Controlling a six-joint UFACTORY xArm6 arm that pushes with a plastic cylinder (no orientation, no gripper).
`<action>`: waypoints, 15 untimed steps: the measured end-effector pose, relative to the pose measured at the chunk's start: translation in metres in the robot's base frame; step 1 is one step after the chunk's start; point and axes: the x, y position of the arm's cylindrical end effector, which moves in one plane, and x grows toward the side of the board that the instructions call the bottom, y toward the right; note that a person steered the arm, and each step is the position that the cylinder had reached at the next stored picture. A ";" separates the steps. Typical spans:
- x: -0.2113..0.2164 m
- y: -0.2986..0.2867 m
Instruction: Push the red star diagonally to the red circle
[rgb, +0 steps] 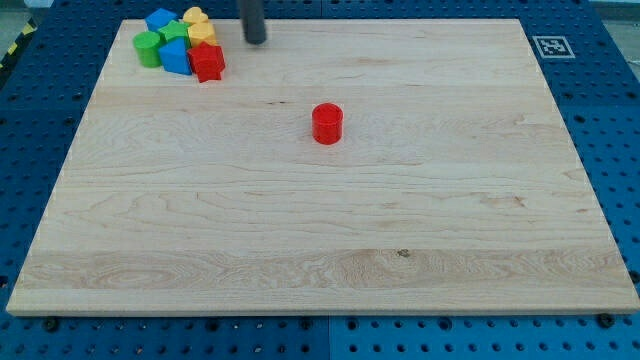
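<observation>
Top-left corner of the wooden board (300, 250): tight cluster of blocks. Left to right: green block (148, 47), blue block (159, 19) at the cluster's top, second green block (172, 32) mid-cluster, second blue block (176, 57), yellow blocks (198, 23), then red star (208, 62) at the cluster's lower right, touching the blue and yellow neighbours. Exact shapes of the non-red blocks hard to call.

Just right of the cluster, near the top edge: my tip (256, 41). Bare rod, nothing to open or close, not touching any block. Sits up and right of the red star, apart from it.

Further right, roughly board centre: red circle (327, 123), standing alone, well apart from the star and from every edge.

Step in hand, as judged: approach only, push not begun. Star unmoved from the cluster.

Next move calls for getting behind the star on its upper-left side, opposite the circle. Awkward: that side is packed with the yellow and blue blocks. Likely need to nudge the star clear first, then drive down-right along the diagonal. Risk: dragging neighbours along, or glancing off a star point and sending it wide.
</observation>
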 end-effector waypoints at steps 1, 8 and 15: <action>-0.026 0.013; 0.131 -0.087; -0.019 -0.154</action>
